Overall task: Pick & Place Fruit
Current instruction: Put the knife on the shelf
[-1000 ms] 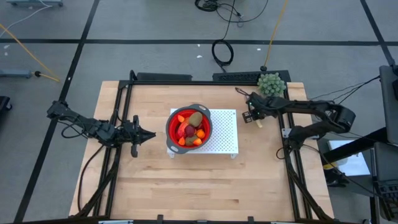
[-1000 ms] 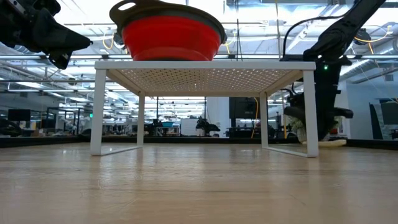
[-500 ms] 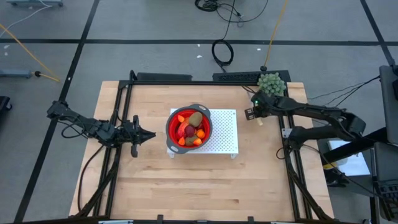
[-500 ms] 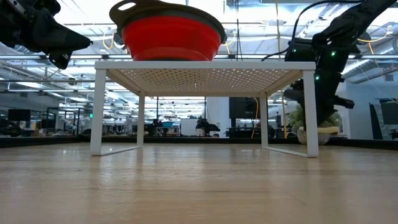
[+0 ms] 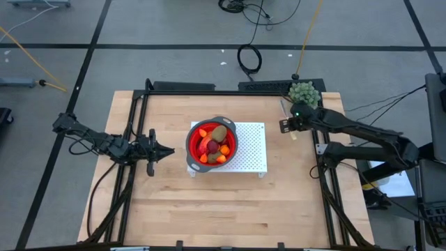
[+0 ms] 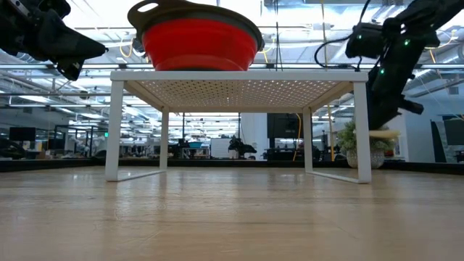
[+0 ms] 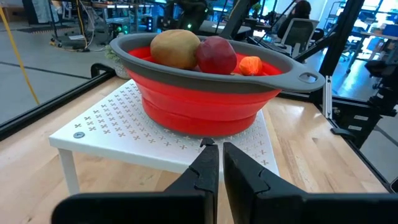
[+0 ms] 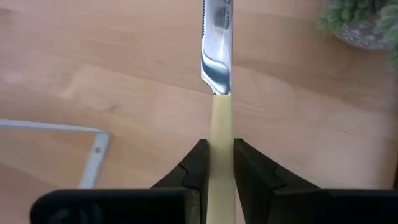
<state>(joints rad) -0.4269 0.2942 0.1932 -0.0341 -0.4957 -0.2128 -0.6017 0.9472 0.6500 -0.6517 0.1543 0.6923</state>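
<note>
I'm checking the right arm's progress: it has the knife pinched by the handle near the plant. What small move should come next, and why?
Probably carry the knife toward the red bowl of fruit on the white rack. The right gripper is shut on its pale handle, beside the potted plant, apart from the bowl. The left gripper waits shut near the rack.

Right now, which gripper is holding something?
The right gripper, near the potted plant: it's shut on the knife handle. The left gripper is shut on nothing, facing the red bowl.
</note>
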